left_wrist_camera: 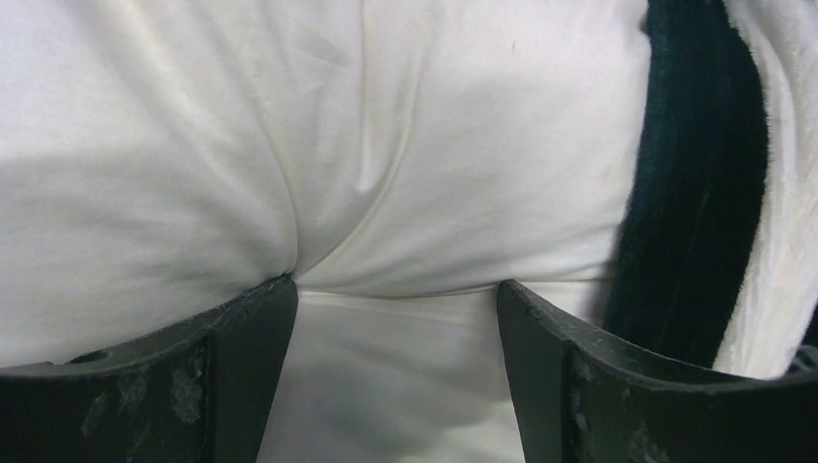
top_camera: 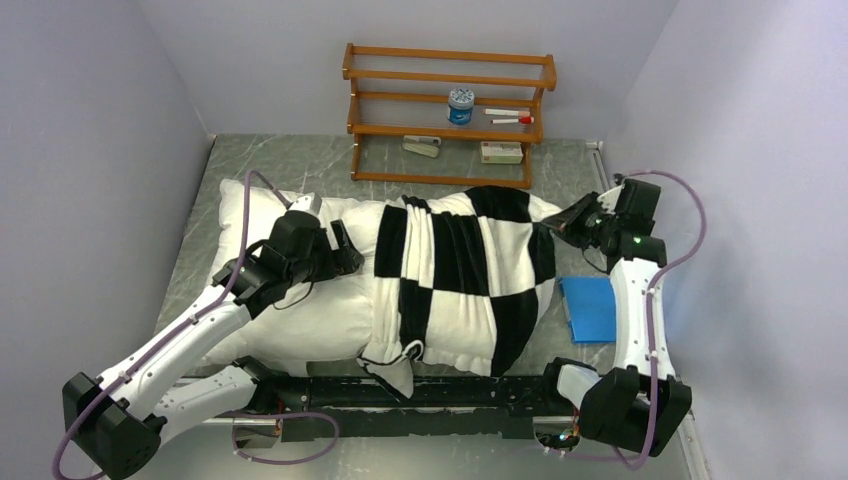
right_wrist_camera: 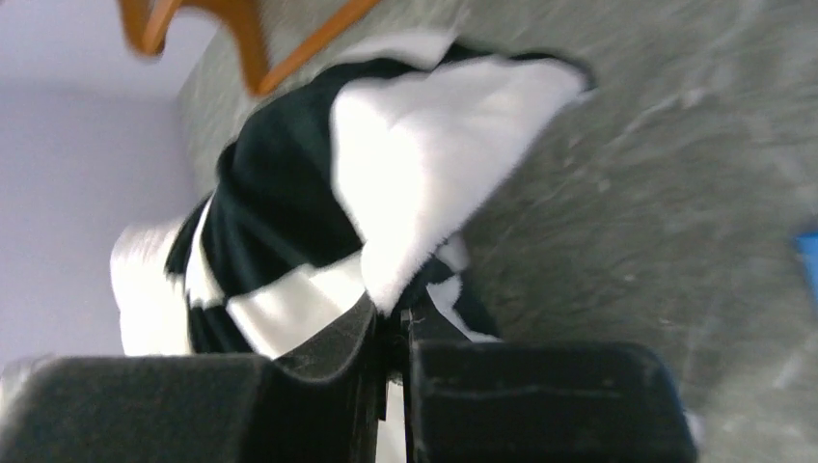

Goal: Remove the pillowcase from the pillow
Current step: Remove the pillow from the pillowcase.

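Note:
The white pillow (top_camera: pixel 300 300) lies across the table, bare on its left half. The black-and-white checkered pillowcase (top_camera: pixel 460 275) is bunched over its right half. My left gripper (top_camera: pixel 345 255) is open, its fingers pressed down into the bare pillow (left_wrist_camera: pixel 386 193) just left of the pillowcase's black edge (left_wrist_camera: pixel 690 193). My right gripper (top_camera: pixel 572 222) is at the far right corner, shut on the pillowcase (right_wrist_camera: pixel 424 164), a corner of fabric pinched between the jaws and stretched off the pillow.
A wooden rack (top_camera: pixel 450 110) with small items stands at the back. A blue flat pad (top_camera: pixel 590 308) lies on the table right of the pillow, next to my right arm. Pale lavender walls close both sides.

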You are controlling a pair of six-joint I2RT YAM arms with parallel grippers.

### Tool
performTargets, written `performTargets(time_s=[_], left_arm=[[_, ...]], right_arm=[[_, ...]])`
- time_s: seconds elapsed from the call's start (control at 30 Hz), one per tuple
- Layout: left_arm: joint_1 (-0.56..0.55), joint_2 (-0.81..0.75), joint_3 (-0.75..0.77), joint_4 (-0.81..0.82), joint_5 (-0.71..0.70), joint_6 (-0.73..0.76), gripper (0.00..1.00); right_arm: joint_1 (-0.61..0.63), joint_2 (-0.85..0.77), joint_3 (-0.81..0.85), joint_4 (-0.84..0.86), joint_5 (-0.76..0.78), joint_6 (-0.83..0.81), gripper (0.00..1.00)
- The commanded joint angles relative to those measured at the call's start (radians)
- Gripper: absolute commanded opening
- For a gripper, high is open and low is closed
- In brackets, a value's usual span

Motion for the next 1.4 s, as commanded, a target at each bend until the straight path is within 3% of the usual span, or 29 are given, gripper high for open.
performTargets(time_s=[0.0, 0.07, 0.17, 0.2, 0.27, 0.37, 0.43, 0.47, 0.57, 0.6, 0.7, 0.77, 0.87, 0.93, 1.1, 1.17, 1.37], left_arm=[[0.037, 0.032, -0.05, -0.221, -0.045, 0.062, 0.83], [0.038, 0.028, -0.052, -0.218, -0.034, 0.065, 0.82], [0.039, 0.019, -0.057, -0.211, -0.024, 0.068, 0.82], [0.039, 0.018, -0.057, -0.21, -0.023, 0.069, 0.82], [0.039, 0.022, -0.054, -0.211, -0.017, 0.073, 0.81], [0.039, 0.023, -0.051, -0.214, -0.018, 0.077, 0.81], [0.039, 0.02, -0.054, -0.21, -0.017, 0.076, 0.81], [0.039, 0.02, -0.054, -0.21, -0.019, 0.074, 0.81], [0.042, -0.003, -0.066, -0.204, -0.029, 0.044, 0.66], [0.046, -0.021, -0.082, -0.189, -0.026, 0.036, 0.64], [0.095, -0.055, -0.14, -0.15, 0.007, 0.016, 0.57], [0.127, -0.052, -0.159, -0.136, 0.035, 0.011, 0.51], [0.147, -0.033, -0.163, -0.128, 0.031, 0.014, 0.49], [0.163, -0.009, -0.158, -0.129, 0.047, 0.025, 0.47], [0.166, -0.02, -0.164, -0.114, 0.074, 0.038, 0.47], [0.166, -0.031, -0.165, -0.111, 0.088, 0.044, 0.47], [0.166, -0.05, -0.164, -0.107, 0.128, 0.056, 0.48]], right_arm=[[0.032, -0.004, -0.162, 0.216, -0.457, 0.023, 0.17], [0.078, -0.027, -0.201, 0.189, -0.439, -0.022, 0.3], [0.135, -0.048, -0.242, 0.172, -0.44, -0.061, 0.62], [0.148, -0.051, -0.263, 0.186, -0.468, -0.059, 0.68], [0.172, -0.058, -0.311, 0.241, -0.527, -0.032, 0.75], [0.24, -0.07, -0.357, 0.326, -0.542, 0.022, 0.76], [0.321, -0.058, -0.357, 0.342, -0.497, 0.035, 0.71], [0.354, -0.045, -0.353, 0.346, -0.469, 0.044, 0.62], [0.377, -0.027, -0.286, 0.24, -0.245, 0.027, 0.06], [0.373, -0.037, -0.246, 0.184, -0.11, 0.012, 0.0], [0.315, -0.07, -0.102, 0.033, 0.371, -0.005, 0.0], [0.202, -0.087, -0.051, 0.006, 0.486, -0.024, 0.0], [-0.008, -0.082, -0.021, 0.004, 0.368, -0.048, 0.0], [-0.031, -0.058, -0.013, 0.001, 0.28, -0.045, 0.0], [-0.015, -0.02, -0.133, 0.122, -0.24, -0.008, 0.01], [0.027, -0.028, -0.172, 0.151, -0.342, -0.011, 0.11], [0.242, -0.071, -0.273, 0.222, -0.411, 0.014, 0.64]])
